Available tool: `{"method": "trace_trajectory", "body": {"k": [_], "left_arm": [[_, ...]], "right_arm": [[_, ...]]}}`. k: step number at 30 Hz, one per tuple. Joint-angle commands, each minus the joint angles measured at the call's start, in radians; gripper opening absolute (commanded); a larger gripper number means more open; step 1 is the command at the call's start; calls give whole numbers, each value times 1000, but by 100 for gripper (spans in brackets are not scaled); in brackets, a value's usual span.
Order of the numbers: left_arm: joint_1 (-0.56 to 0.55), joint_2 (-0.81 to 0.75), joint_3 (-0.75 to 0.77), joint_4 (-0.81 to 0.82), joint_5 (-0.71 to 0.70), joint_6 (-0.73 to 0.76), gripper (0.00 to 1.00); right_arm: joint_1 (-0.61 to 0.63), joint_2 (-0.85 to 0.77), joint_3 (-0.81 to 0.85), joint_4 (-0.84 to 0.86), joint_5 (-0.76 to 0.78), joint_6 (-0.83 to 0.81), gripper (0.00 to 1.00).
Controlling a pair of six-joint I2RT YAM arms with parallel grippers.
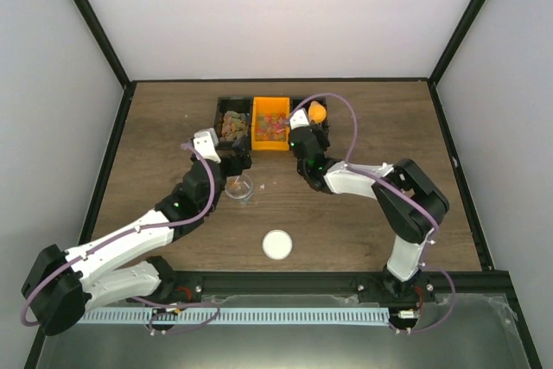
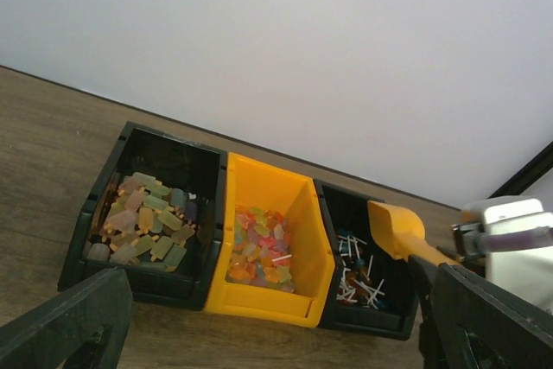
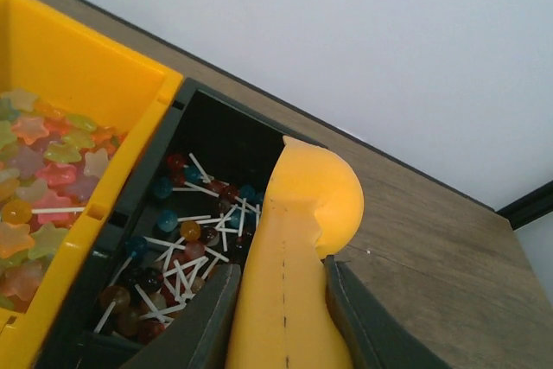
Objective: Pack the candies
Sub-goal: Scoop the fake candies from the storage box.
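Note:
Three bins stand at the back. The left black bin (image 2: 95, 213) holds brownish-green gummies (image 2: 147, 226). The yellow bin (image 2: 259, 187) holds multicoloured star gummies (image 2: 259, 248). The right black bin (image 3: 216, 140) holds small lollipops (image 3: 181, 239) with white sticks. My right gripper (image 3: 281, 278) is shut on the handle of the orange scoop (image 3: 315, 192), which hangs over the right bin's right side; it also shows in the top view (image 1: 317, 112). My left gripper (image 2: 278, 300) is open, just behind a small clear cup (image 1: 240, 186). The cup is out of the left wrist view.
A white round lid (image 1: 276, 244) lies on the wooden table (image 1: 363, 222) near the front centre. Black frame posts and pale walls enclose the table. The two arms reach in from the near edge, the left one high over the table's left side.

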State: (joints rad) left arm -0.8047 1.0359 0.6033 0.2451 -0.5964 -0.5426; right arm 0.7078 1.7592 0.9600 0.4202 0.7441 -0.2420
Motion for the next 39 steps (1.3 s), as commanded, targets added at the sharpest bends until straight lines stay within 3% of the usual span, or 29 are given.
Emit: {"method": "trace_trajectory", "body": {"k": [1,10,20,30,39], "left_arm": [[17,7,-10,5,28,-17,97],[37,6,-10,-5,56,-32,97],[56,-20,-16,-10,69,-38,97],[64,-9,-17,-7,94,-49,96],[69,14,-17,0,114,-53,96]], "right_arm": [[6,58,55,-11,61,-28,5],[1,149,131,-169,51,22,3],[-18,166,166,-363,-215,163,1],[-42,52,92,-363,-433,307,1],[-44,38,74,-377,-140,248,1]]}}
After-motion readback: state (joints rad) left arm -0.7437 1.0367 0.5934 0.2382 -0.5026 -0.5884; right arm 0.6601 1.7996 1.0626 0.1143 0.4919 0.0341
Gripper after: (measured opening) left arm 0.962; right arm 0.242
